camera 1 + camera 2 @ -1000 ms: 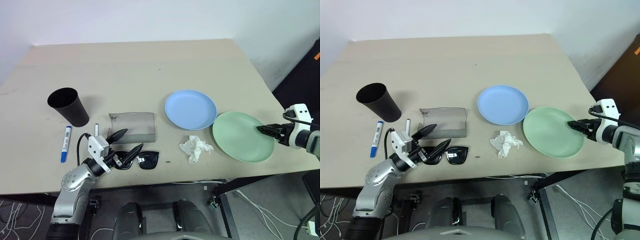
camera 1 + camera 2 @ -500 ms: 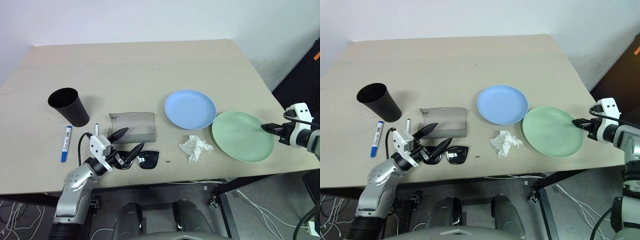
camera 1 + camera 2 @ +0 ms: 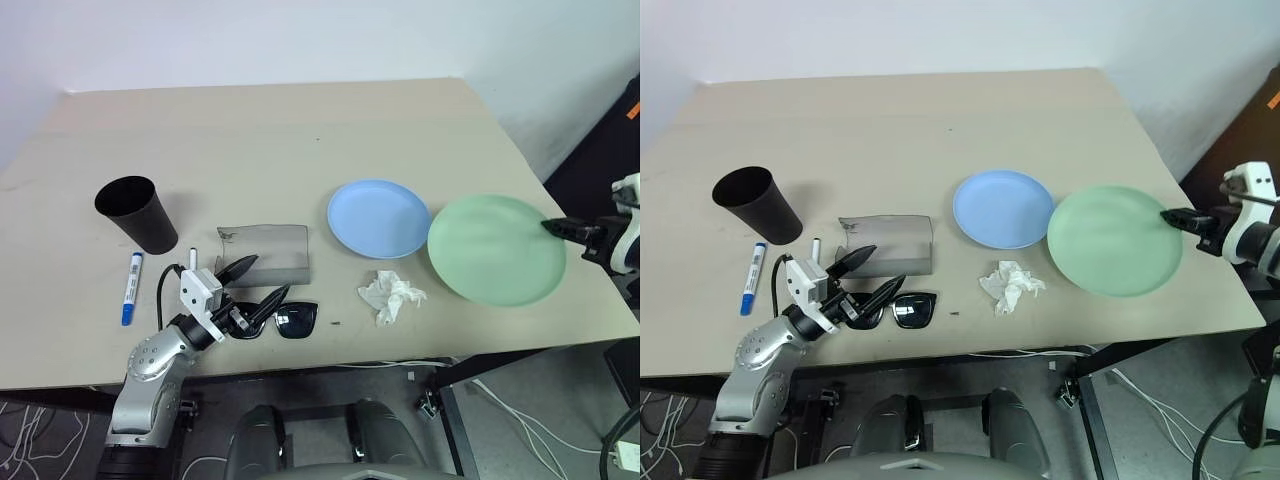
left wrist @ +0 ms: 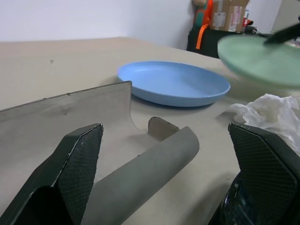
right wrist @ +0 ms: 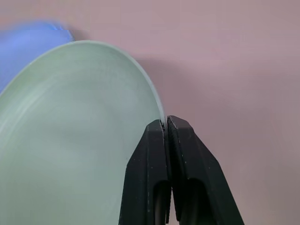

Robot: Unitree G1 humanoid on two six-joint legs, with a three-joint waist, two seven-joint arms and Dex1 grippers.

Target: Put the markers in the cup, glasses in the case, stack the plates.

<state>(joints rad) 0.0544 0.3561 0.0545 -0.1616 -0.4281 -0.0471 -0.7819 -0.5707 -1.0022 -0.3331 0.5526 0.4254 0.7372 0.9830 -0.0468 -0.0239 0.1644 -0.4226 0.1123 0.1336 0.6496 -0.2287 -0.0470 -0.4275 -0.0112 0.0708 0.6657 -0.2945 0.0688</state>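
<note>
**Right claw pinches the green plate by its rim**

Right gripper (image 3: 1167, 214) has its two black fingers pressed together on the far right rim of the mint green plate (image 3: 1110, 240), and the plate hangs clear of the table (image 3: 250, 130), tilted a little. Just beside this plate, on the side away from the claw, the pale blue plate (image 3: 380, 218) lies flat; the two plates are round, shallow and smooth. A crumpled white tissue (image 3: 391, 296) lies near both.

Left gripper (image 3: 250, 285) stands wide open and holds nothing. One finger is over the grey case (image 3: 265, 252), a flat fabric box with its flap open; the other is over the black sunglasses (image 3: 283, 319), which lie just below the case. Further to the left of this claw are two markers: a thin one with black cap (image 3: 193, 259) and a thicker one with blue cap (image 3: 131, 287). One matte black tapered cup (image 3: 138, 212) stands upright near them.
</note>
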